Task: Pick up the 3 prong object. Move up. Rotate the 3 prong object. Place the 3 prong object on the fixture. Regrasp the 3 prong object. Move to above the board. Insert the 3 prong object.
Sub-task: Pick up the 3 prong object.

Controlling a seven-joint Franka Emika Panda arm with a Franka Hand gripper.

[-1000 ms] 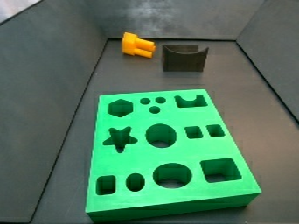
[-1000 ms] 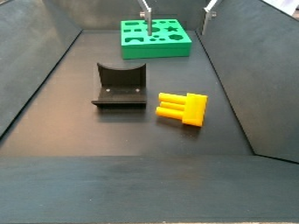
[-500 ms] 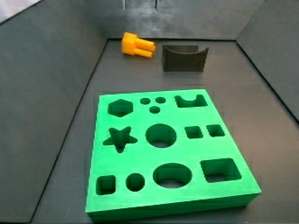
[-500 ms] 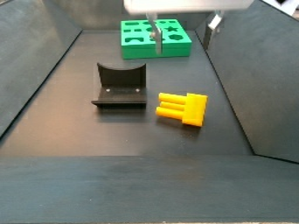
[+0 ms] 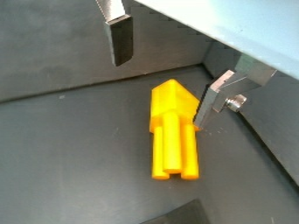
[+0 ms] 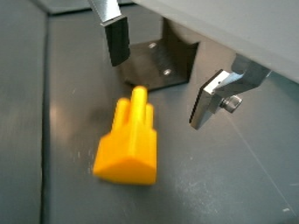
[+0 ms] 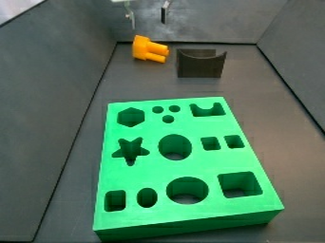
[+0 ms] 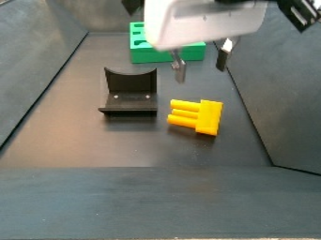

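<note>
The orange-yellow 3 prong object (image 8: 196, 115) lies flat on the dark floor next to the fixture (image 8: 128, 91); it also shows in a side view (image 7: 150, 48) and in both wrist views (image 5: 172, 129) (image 6: 128, 140). The gripper (image 8: 201, 60) hangs open and empty above the piece, apart from it. In both wrist views the fingers (image 5: 121, 39) (image 6: 117, 40) stand wide apart over the piece. The green board (image 7: 184, 162) lies further along the floor, partly hidden behind the gripper in a side view (image 8: 135, 46).
Sloping dark grey walls (image 7: 76, 57) close in the floor on both sides. The fixture (image 7: 200, 63) stands right beside the piece, near the end wall.
The gripper has come down towards the piece and now hangs above it. The piece, fixture and board have not moved.
</note>
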